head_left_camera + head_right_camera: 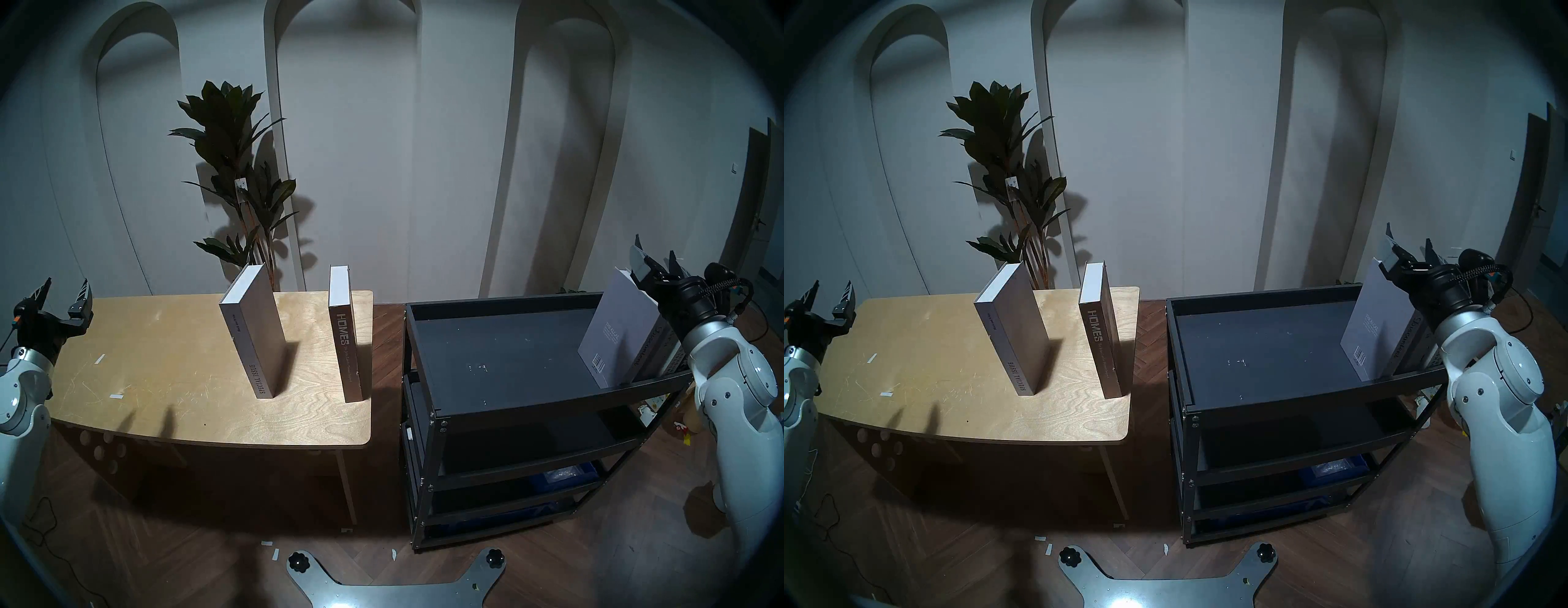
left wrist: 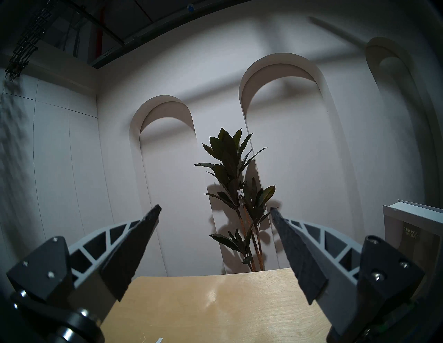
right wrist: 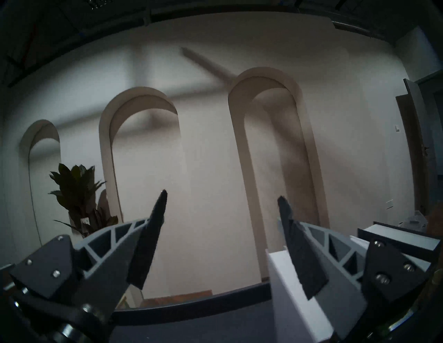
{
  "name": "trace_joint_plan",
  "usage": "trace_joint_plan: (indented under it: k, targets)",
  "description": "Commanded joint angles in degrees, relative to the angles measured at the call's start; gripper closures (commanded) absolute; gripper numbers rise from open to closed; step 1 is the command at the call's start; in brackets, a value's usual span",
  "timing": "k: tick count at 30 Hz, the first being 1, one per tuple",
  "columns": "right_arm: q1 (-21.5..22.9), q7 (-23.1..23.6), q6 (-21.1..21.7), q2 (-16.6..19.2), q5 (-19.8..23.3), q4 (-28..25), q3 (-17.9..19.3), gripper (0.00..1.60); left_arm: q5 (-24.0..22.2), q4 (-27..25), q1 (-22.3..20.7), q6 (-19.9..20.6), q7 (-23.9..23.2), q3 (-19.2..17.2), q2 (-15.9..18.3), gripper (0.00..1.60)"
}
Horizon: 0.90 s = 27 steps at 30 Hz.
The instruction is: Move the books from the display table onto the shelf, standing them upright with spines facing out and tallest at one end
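Note:
Two books stand upright on the display table (image 1: 169,361): a grey one with the spine "SPECIAL ISSUE" (image 1: 259,331) and a brown one marked "HOMES" (image 1: 345,335). At the right end of the shelf's top tray (image 1: 530,407) stand more books: a pale one (image 1: 615,331) leaning right, then a "Discontent" spine (image 1: 645,352); my right arm hides the others. My right gripper (image 1: 655,259) hovers open over their top edges, holding nothing; the pale book's top (image 3: 287,287) lies under one finger. My left gripper (image 1: 67,288) is open and empty above the table's far left corner.
A tall potted plant (image 1: 242,178) stands behind the table against the arched wall. The shelf's lower tiers hold a blue bin (image 1: 568,473). My base plate (image 1: 394,590) is on the wooden floor in front. Small clutter (image 1: 687,424) lies on the floor to the right.

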Motion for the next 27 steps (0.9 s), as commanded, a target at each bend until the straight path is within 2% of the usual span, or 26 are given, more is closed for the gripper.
trace_joint_plan:
  k: [1,5,6,7,8,9,10,11,14,15,19,23,25,27]
  targets:
    - [5.42,-2.91,0.15,-0.37,2.25,-6.28,-7.96,0.00,0.04,-0.28,-0.45,-0.17,0.05,-0.84,0.42,0.00]
    - [6.23,-6.39,1.05,-0.96,2.18,-10.28,-13.07,0.00,0.04,-0.26,-0.47,-0.18,0.05,-0.81,0.42,0.00]
    - [6.04,-5.84,1.56,-0.77,2.43,-9.97,-12.67,0.00,0.04,-0.26,-0.47,-0.18,0.06,-0.80,0.42,0.00]
    - [7.18,-8.25,1.24,-1.13,1.91,-11.12,-16.44,0.00,0.04,-0.26,-0.47,-0.18,0.06,-0.80,0.42,0.00]
    - [6.03,-6.94,2.61,-0.95,2.66,-10.93,-13.80,0.00,0.04,-0.26,-0.48,-0.18,0.07,-0.79,0.42,0.00]
    - [6.55,-8.13,2.59,-1.17,2.38,-11.59,-16.00,0.00,0.04,-0.26,-0.48,-0.18,0.07,-0.79,0.42,0.00]
    - [7.79,-9.09,2.42,-1.29,2.06,-11.34,-18.94,0.00,0.04,-0.26,-0.48,-0.18,0.07,-0.78,0.42,0.00]
    - [7.07,-8.78,3.56,-1.39,2.45,-11.79,-17.40,0.00,0.04,-0.25,-0.49,-0.18,0.07,-0.78,0.42,0.00]
    - [9.29,-10.23,4.03,-1.72,2.26,-11.32,-22.01,0.00,0.04,-0.24,-0.50,-0.18,0.07,-0.74,0.41,0.00]
    - [9.31,-10.21,4.54,-1.87,2.41,-11.40,-21.78,0.00,0.04,-0.24,-0.50,-0.18,0.07,-0.73,0.41,0.00]
    - [12.38,-12.05,5.26,-2.94,1.90,-10.64,-27.34,0.00,0.04,-0.22,-0.51,-0.18,0.07,-0.69,0.41,0.00]
    - [13.92,-12.95,6.10,-4.16,1.49,-10.17,-29.79,0.00,0.03,-0.21,-0.52,-0.18,0.08,-0.66,0.40,0.00]
    - [15.76,-14.24,5.99,-5.15,0.79,-9.57,-33.68,0.00,0.03,-0.21,-0.53,-0.18,0.08,-0.64,0.40,0.00]
    - [16.69,-14.97,6.54,-6.33,0.28,-9.29,-35.04,0.00,0.03,-0.20,-0.54,-0.18,0.08,-0.63,0.40,0.00]
